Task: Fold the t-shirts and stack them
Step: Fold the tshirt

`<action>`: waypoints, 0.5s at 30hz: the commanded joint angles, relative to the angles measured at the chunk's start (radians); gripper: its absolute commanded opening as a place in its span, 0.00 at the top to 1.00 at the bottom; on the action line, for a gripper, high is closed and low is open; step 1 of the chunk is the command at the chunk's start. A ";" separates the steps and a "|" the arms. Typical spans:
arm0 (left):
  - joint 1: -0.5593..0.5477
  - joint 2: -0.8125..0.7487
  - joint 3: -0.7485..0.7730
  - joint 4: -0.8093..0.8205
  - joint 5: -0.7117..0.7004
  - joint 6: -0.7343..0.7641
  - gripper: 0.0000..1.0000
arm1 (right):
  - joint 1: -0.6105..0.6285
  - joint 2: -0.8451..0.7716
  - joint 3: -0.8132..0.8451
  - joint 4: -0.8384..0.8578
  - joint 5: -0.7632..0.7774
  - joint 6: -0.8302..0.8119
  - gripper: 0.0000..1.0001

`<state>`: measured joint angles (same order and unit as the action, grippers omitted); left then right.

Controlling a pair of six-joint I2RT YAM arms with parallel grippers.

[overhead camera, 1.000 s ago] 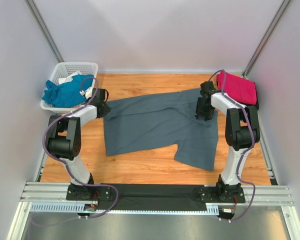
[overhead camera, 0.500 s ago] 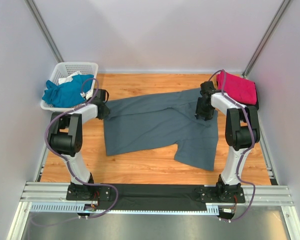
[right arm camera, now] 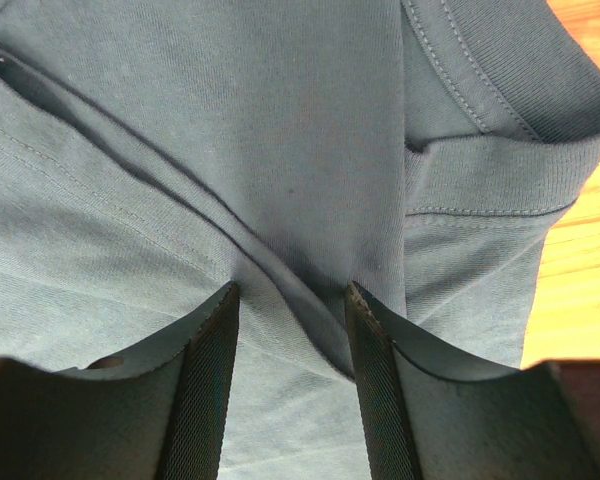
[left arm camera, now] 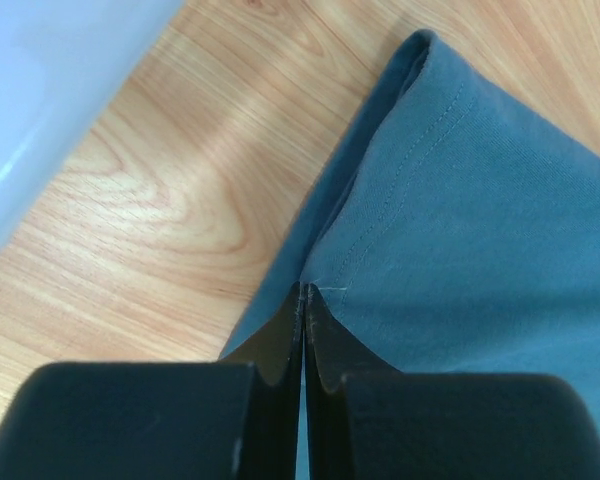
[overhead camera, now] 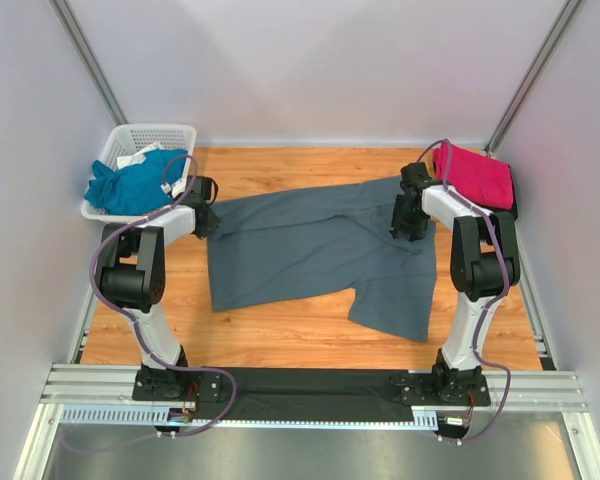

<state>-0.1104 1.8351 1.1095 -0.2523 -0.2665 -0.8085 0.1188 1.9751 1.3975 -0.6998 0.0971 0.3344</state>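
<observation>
1. The left fingers (left arm camera: 278,352) are pressed tight together, pinching the stitched edge of the large dark slate-grey cotton t-shirt (overhead camera: 310,250) at its far-left corner, where the cloth doubles over on itself.
2. The right fingers (right arm camera: 215,360) stand apart, set down on the same shirt near its far-right end. A raised ridge of grey cloth runs between them, and they have not closed on it.
3. Just beyond the right fingers lies a ribbed band that looks like the neckline, with rows of stitching beside it.
4. The grey shirt lies across the middle of the wooden surface (overhead camera: 280,330), stretched between the two arms. It is one layer for the most part, skewed and uneven, with soft creases and a broad flap reaching toward the near right. I would call it spread out but not squared, and its far side has already been folded in over the body.
5. A magenta-pink t-shirt (overhead camera: 475,175) sits at the far-right corner as a neat flat rectangle, so to my eye that one is folded and put down. A dark edge shows beneath it, and I cannot tell what that is.
6. A teal-blue t-shirt (overhead camera: 130,185) is bunched in the white plastic lattice basket (overhead camera: 145,132) at the far left, spilling over the near rim and plainly unfolded.
7. My reckoning: one shirt done, the grey one only partly folded, the teal one untouched. Folding both and stacking them with the pink one is what remains.
</observation>
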 commanded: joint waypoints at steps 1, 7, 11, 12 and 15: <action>0.003 -0.005 0.059 -0.030 0.006 0.048 1.00 | -0.004 0.004 0.014 0.002 0.023 -0.006 0.52; 0.005 -0.027 0.088 -0.067 -0.059 0.156 1.00 | -0.004 0.005 0.014 0.005 0.018 -0.005 0.52; 0.003 -0.033 0.087 -0.048 -0.068 0.212 1.00 | -0.004 0.005 0.017 0.003 0.019 -0.006 0.52; 0.005 -0.034 0.089 -0.050 -0.074 0.222 1.00 | -0.004 0.005 0.017 0.003 0.023 -0.008 0.52; 0.005 -0.034 0.089 -0.045 -0.079 0.244 1.00 | -0.004 0.004 0.018 -0.001 0.029 -0.009 0.52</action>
<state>-0.1104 1.8347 1.1702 -0.2966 -0.3096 -0.6285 0.1188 1.9755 1.3975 -0.6998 0.0994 0.3344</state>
